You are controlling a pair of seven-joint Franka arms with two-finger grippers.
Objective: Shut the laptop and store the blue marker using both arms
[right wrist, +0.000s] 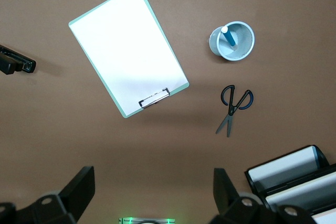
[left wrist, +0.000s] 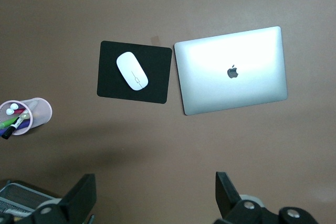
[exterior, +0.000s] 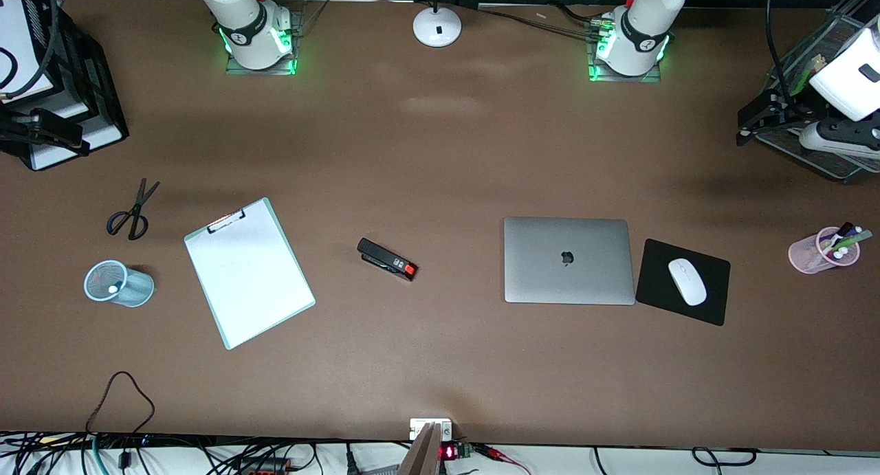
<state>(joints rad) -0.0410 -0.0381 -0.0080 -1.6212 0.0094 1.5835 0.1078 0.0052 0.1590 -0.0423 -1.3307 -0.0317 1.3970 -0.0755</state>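
A brown table fills the frame, evenly lit, with soft glare patches near the upper centre. A white lamp base stands at the top centre. Along the bottom edge, a white floor strip carries tangled black cables.

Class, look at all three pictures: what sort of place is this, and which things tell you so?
Probably a lab bench set up as an office desk. A closed laptop lies beside a mouse pad with a mouse, a clipboard and stapler lie nearby, and two robot arm bases stand along the table's edge.
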